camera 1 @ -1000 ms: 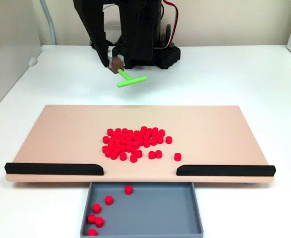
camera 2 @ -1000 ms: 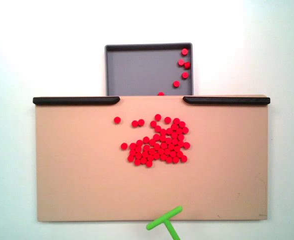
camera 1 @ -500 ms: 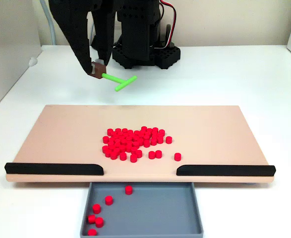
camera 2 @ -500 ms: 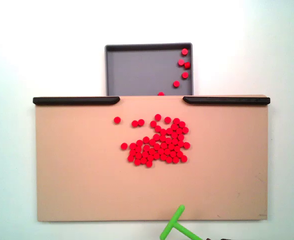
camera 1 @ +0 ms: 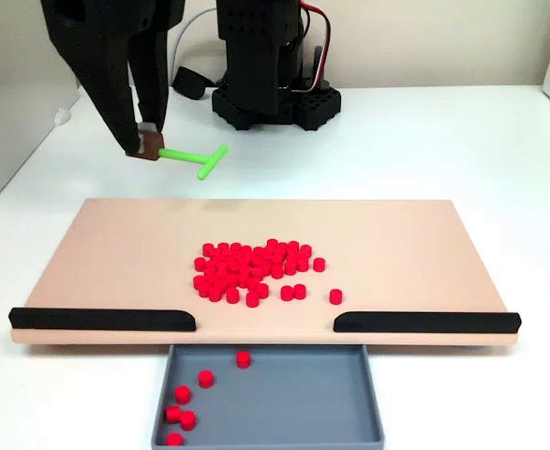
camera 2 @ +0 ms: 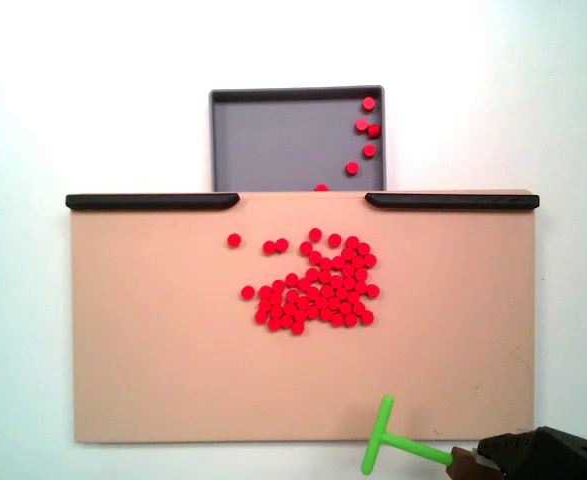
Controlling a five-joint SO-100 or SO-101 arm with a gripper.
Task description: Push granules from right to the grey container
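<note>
Since a second ago I have swung my gripper (camera 1: 145, 142) to the left in the fixed view that faces my base, carrying the green T-shaped pusher (camera 1: 193, 158) from in front of the base out past the far left part of the tan board (camera 1: 115, 253). My fingers are closed on the stem's end, with the crossbar held clear of the board. That view shows my gripper, part of my arm and the base (camera 1: 273, 98). The fixed view from above shows just my gripper's tip (camera 2: 463, 462) and the pusher (camera 2: 388, 448) at the board's near edge. The granules (camera 2: 318, 290) sit mid-board, unmoved, well short of the gap between the two black bars (camera 2: 153, 201). The grey container (camera 2: 273, 140) holds six of them, one at its lip.
</note>
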